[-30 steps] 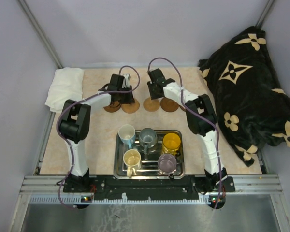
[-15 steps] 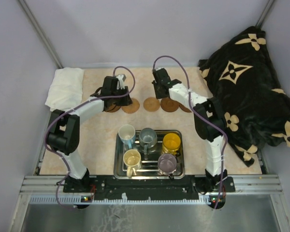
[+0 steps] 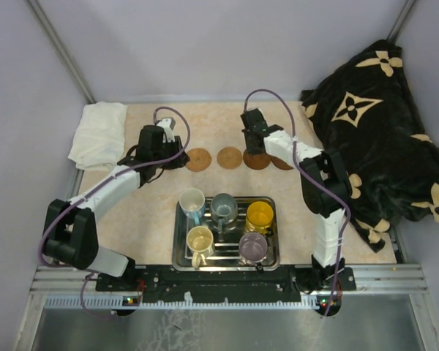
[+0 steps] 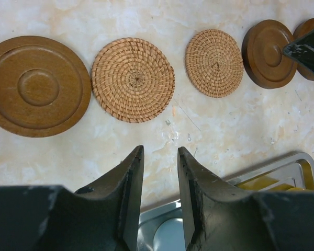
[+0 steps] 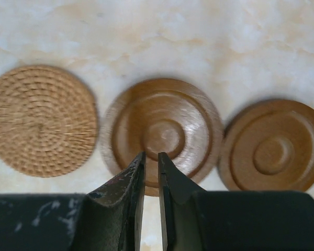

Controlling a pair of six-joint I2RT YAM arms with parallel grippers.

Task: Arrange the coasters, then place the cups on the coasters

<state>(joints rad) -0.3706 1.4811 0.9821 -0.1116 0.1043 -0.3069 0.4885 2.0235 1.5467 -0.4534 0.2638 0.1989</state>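
Observation:
Several round coasters lie in a row on the table: a wooden coaster, two woven ones, then two more wooden ones. My left gripper hovers near the row's left end, open and empty. My right gripper hangs over a wooden coaster, its jaws a narrow slit apart with nothing between them. Several cups stand in the steel tray: white-blue, grey-blue, orange-yellow, cream and purple-grey.
A folded white towel lies at the table's back left corner. A black cushion with cream flowers fills the right side. Walls close in the back and sides. The tray sits at the near edge between the arm bases.
The left arm swung left, off the coasters, and its jaws widened. The right gripper shifted right over the wooden coasters while its jaws narrowed. The coasters now lie spread in a row.

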